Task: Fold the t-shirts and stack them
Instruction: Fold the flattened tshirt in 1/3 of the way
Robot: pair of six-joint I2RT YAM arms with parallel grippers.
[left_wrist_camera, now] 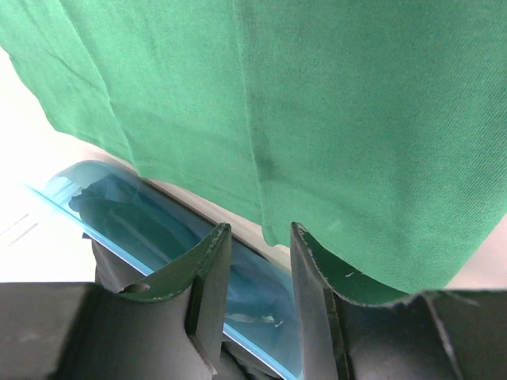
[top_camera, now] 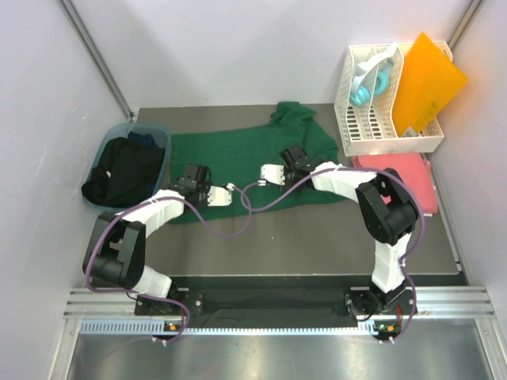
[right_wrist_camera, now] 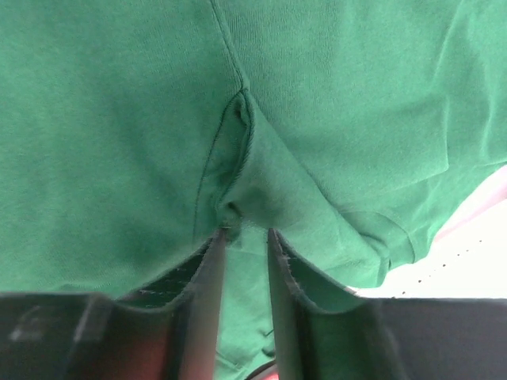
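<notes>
Green t-shirt (top_camera: 238, 154) spread; left fingers (left_wrist_camera: 210, 277) apart at hem

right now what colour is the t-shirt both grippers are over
The t-shirt is dark green; the top external view shows it best.

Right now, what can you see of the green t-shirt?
The green t-shirt is plain dark green knit cloth, spread mostly flat across the table's far middle, with one end bunched up near the white rack. One edge lies beside the blue bin. The left gripper sits at its near hem, jaws apart; the right gripper's tips meet a puckered seam fold, grip unclear.
</notes>
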